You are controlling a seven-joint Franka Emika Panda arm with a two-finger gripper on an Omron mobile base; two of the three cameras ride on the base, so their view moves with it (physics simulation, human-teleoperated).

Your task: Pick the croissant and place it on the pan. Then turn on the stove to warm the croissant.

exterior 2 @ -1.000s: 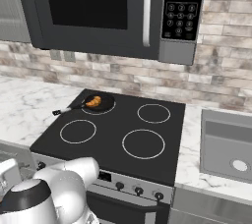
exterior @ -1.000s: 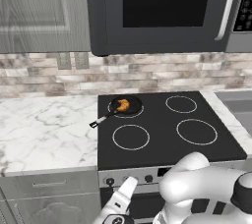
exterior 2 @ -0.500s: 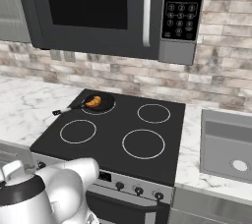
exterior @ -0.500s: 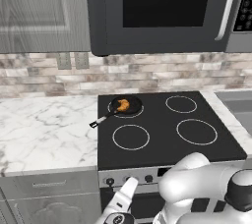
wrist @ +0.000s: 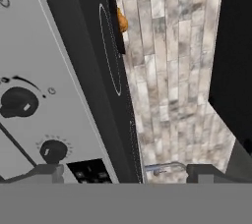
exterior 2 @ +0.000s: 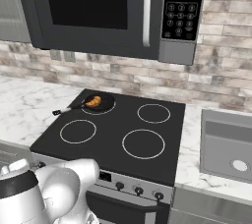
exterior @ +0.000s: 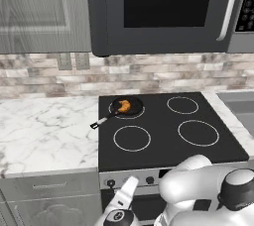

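The golden croissant (exterior: 124,105) (exterior 2: 94,101) lies in the small black pan (exterior: 134,107) (exterior 2: 105,103) on the back left burner of the stove (exterior: 163,136) (exterior 2: 123,120). The pan's handle points to the front left. My hand (exterior: 123,201) hangs low, in front of the stove's silver panel. In the rolled hand view my gripper (wrist: 127,174) is open with nothing between its fingertips (wrist: 47,173). Two dark knobs (wrist: 17,102) sit on the panel just ahead and to its left. The croissant (wrist: 121,21) peeks over the cooktop's far edge.
A dark microwave (exterior: 163,12) (exterior 2: 98,12) hangs over the stove. A marble counter (exterior: 44,131) lies to the left, and a steel sink (exterior 2: 229,144) to the right. More knobs (exterior 2: 139,190) line the front panel, and a brick wall runs behind.
The arm's upper links have shifted a little at the bottom of both base views. The croissant and pan have not moved, and the gripper stays open.
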